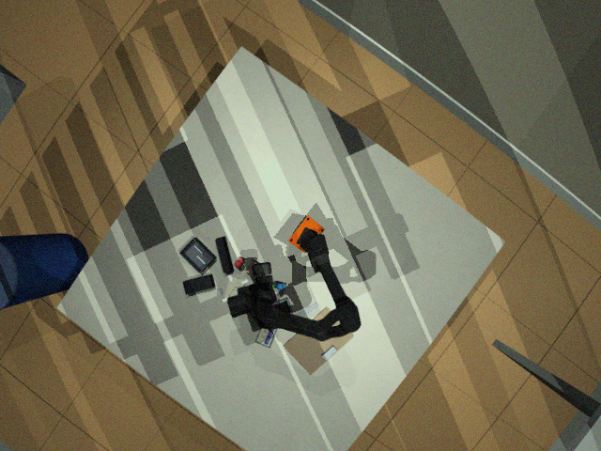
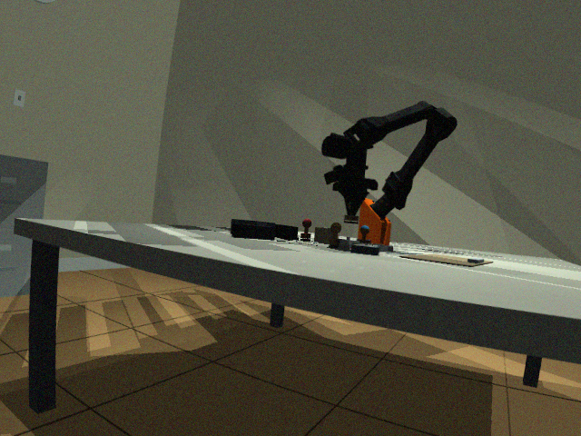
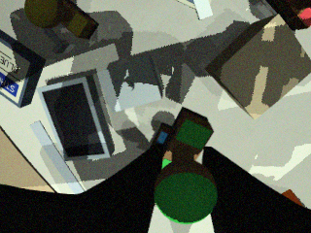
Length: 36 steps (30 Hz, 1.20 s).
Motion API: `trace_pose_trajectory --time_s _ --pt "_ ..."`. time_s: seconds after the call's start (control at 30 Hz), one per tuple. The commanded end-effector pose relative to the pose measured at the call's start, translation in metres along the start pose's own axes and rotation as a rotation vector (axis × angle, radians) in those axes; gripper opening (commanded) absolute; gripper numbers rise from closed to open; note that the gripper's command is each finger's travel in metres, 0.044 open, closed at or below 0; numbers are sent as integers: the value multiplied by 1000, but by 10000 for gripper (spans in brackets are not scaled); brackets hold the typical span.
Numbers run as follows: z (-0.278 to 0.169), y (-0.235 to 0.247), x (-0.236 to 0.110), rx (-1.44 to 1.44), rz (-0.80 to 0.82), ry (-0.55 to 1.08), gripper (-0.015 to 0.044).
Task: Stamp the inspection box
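Observation:
My gripper [image 2: 351,206] [image 3: 183,151] is shut on the green-knobbed stamp [image 2: 350,219] [image 3: 186,198], held upright above the bench. Its base has a green label; any print is not readable. The open ink pad [image 3: 75,118] [image 1: 283,303], dark with a pale rim, lies left of the stamp in the wrist view. The tan board [image 1: 310,356] [image 2: 436,259] [image 3: 15,167] lies beyond the pad, partly under the arm in the top view. I cannot make out the card's inspection box.
A blue-labelled tin [image 1: 265,337] [image 3: 15,73], yellow stamp [image 2: 335,234] [image 3: 41,11], red stamp [image 1: 238,262] [image 2: 306,229] and blue stamp [image 1: 279,286] [image 2: 364,232] stand around. A brown block [image 3: 264,68] [image 2: 322,234] is right of the gripper in the wrist view. A black tray [image 1: 197,255] stands farther off.

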<state>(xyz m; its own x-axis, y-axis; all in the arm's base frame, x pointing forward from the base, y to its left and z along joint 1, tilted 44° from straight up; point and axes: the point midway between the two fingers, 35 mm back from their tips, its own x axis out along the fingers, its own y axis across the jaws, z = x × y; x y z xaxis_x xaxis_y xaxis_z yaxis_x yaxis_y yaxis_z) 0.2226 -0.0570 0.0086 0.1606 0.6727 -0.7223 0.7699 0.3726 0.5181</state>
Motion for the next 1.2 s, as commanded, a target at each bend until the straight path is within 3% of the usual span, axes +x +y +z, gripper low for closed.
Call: trace_pose_trajectory --time_s 0.0,0.6,1.17 --pt "0 0 -2 -5 -5 -1 0" --pt "-18 108 -6 -7 0 0 0" --pt "-19 112 0 -8 0 1 0"
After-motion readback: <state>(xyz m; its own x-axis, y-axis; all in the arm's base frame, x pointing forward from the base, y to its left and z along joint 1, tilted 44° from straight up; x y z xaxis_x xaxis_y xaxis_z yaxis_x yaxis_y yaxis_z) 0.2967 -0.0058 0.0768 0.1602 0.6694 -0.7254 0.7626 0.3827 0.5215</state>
